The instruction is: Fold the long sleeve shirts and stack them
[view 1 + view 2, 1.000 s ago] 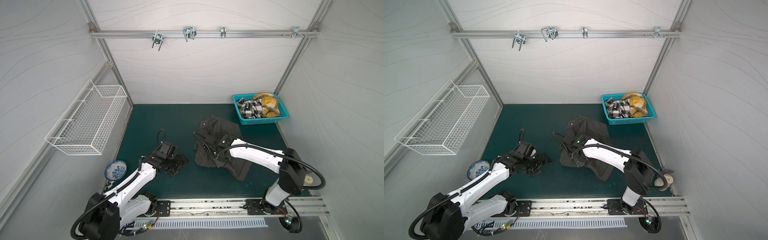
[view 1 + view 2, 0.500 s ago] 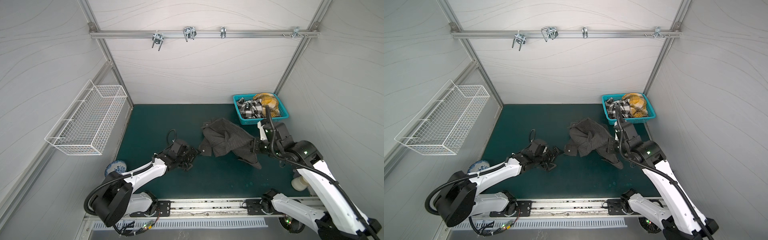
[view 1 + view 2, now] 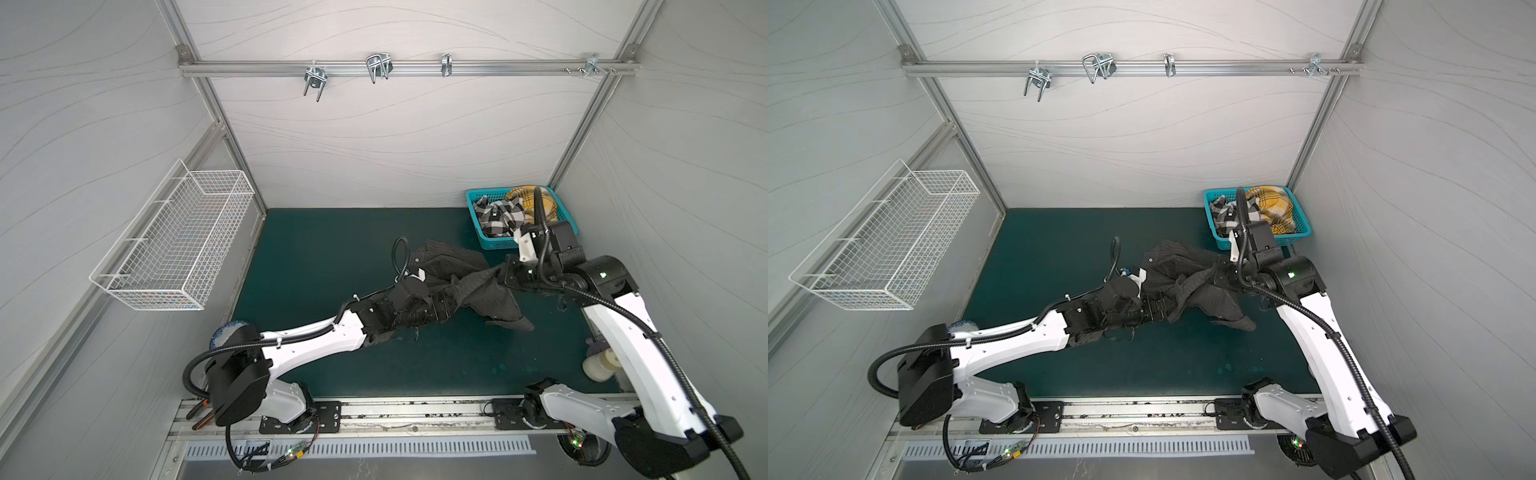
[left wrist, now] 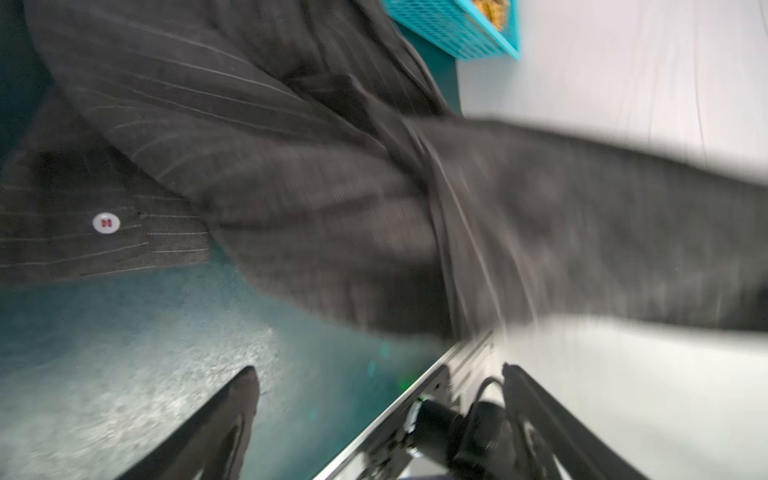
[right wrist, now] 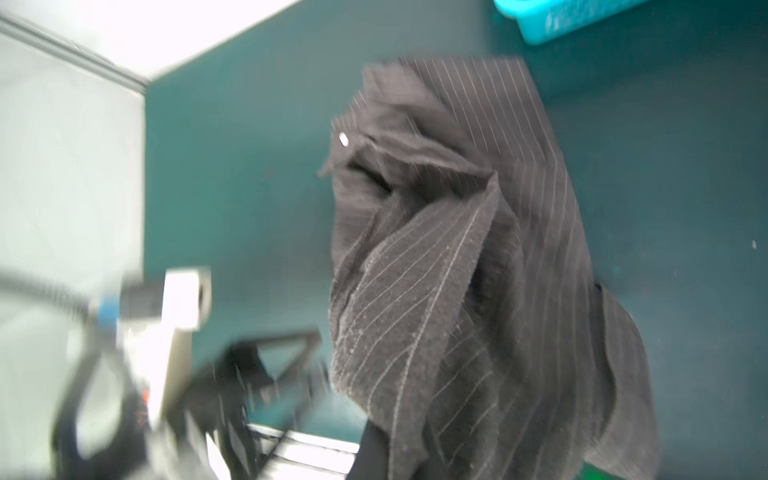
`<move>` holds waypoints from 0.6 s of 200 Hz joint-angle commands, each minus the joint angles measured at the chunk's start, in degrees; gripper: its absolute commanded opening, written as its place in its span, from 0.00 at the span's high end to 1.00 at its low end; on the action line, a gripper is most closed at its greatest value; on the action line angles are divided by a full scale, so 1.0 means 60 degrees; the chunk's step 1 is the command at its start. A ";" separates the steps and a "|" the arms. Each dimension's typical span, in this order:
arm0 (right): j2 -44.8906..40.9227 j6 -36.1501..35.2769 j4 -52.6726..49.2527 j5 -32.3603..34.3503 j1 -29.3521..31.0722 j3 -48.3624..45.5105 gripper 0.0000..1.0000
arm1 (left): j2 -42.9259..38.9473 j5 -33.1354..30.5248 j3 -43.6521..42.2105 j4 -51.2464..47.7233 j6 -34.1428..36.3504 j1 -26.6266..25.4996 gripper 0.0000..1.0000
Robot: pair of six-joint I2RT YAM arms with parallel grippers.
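Cloth is bunched in my right jaws: they are closed tight on a gathered edge of the dark charcoal shirt, though the folds hide the pinch itself. From there the shirt falls away in soft, heavy pleats, a matte weave crossed by thin pale pinstripes, with one small pale button near its far end. My left jaws stand wide apart and hold nothing. Their dark fingers frame bare surface, the metal rail and the black base of my other arm, with the cloth just beyond the tips; whether they touch it I cannot tell.

In a top view the shirt is pulled into a ridge running across the green surface from left to right between my two arms. Its crumpled body lies on the left side, and a loose flap trails toward the near edge.

Behind my right wrist, in the far right corner, sits a teal plastic mesh basket. It holds the black-and-white plaid shirt and the yellow plaid shirt, both rumpled.
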 commanded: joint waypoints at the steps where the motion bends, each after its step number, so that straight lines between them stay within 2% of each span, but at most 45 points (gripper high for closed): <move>1: 0.0471 0.0220 0.0300 -0.0661 -0.0174 0.1028 1.00 | 0.0223 -0.1775 -0.0287 -0.0506 0.2169 -0.0410 0.04; 42: 0.0735 0.0392 0.0294 -0.0931 -0.0191 0.1756 1.00 | 0.2022 -0.3479 0.1103 -0.0912 0.2859 -0.0865 0.01; 54: 0.0698 0.0389 0.0236 -0.0930 -0.0223 0.1850 1.00 | 0.2650 -0.4457 0.1649 -0.1336 0.2823 -0.1005 0.01; 74: 0.0635 0.0437 0.0146 -0.0939 -0.0343 0.1966 1.00 | 0.3572 -0.5109 0.2409 -0.1470 0.2567 -0.1004 0.01; 99: 0.0589 0.0546 0.0141 -0.1113 -0.0575 0.2110 1.00 | 0.4401 -0.5958 0.3157 -0.1495 0.2133 -0.1020 0.05; 120: 0.0689 0.0471 -0.0021 -0.1178 -0.0733 0.2363 1.00 | 0.4854 -0.6683 0.3583 -0.1643 0.1919 -0.0989 0.14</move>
